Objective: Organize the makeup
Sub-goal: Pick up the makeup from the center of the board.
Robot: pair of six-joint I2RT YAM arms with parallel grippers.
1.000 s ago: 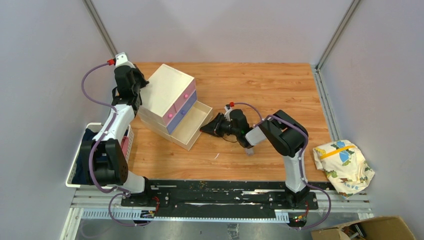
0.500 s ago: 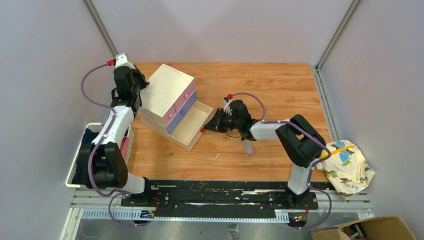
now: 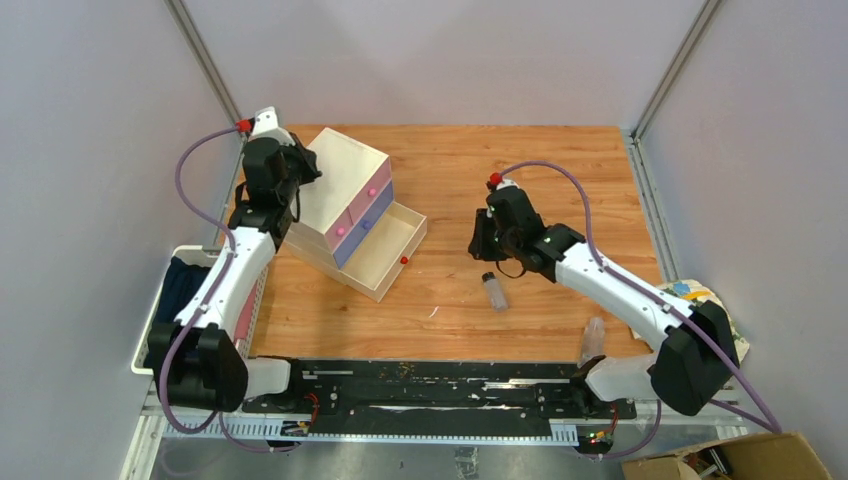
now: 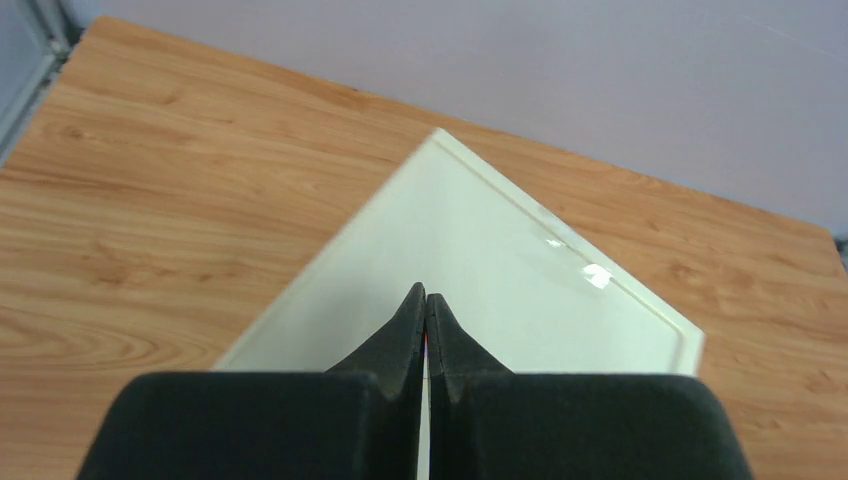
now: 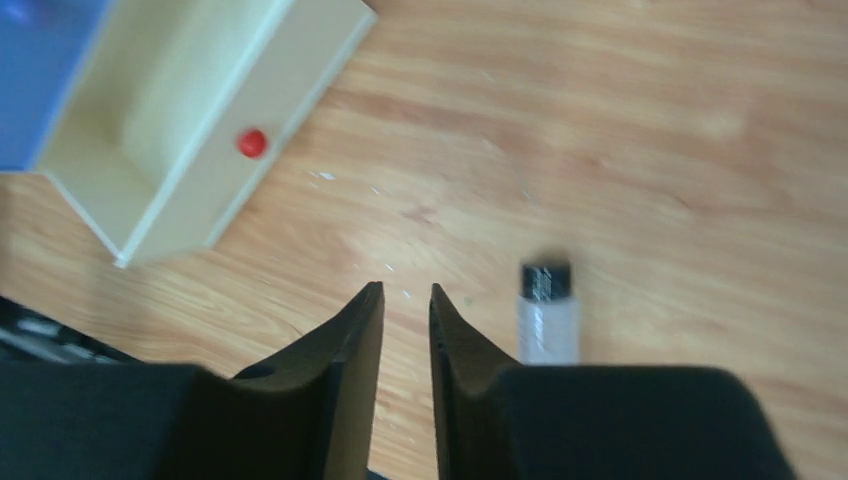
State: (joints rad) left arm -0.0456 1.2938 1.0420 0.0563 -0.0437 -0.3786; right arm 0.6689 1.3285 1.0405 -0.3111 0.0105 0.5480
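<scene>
Left gripper [image 4: 425, 303] closed tight, fingertips meeting with nothing seen between them, poised over the flat top of the cream drawer box [image 3: 345, 170] at the far left of the table [image 3: 520, 160]. Right gripper [image 5: 405, 300] hangs above bare wood, jaws a narrow gap apart and empty. A clear bottle [image 5: 547, 320] with a black cap lies on its side on the table just beside the right finger, well apart from the pulled-out bottom drawer [image 5: 170, 110] with its red knob [image 5: 252, 142]; what looks like a second pale bottle [image 3: 592, 340] stands near the right arm's base.
</scene>
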